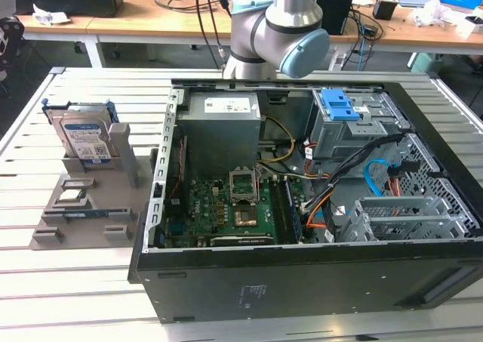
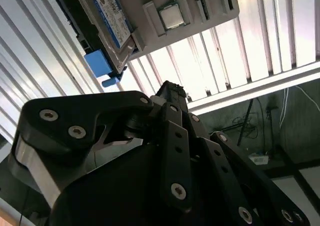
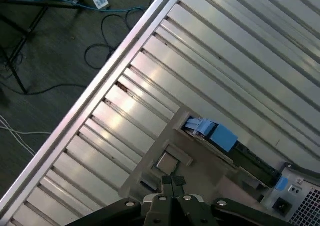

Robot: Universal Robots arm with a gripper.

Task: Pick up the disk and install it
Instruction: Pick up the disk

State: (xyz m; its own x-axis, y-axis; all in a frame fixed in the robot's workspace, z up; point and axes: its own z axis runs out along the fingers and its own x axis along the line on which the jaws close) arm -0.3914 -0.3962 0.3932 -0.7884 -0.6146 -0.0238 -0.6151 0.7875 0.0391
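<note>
Upright, the disk (image 1: 84, 137) is held in a grey holder (image 1: 83, 223) on the slatted tabletop (image 1: 45, 297), at the exterior view's left of the open computer case (image 1: 302, 289). In the first wrist view the gripper (image 3: 173, 181) is seen clear of the disk (image 3: 222, 136), jaws together with nothing between them.

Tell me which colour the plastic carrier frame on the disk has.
Blue. The carrier frame of the disk shows best in the second wrist view.
</note>
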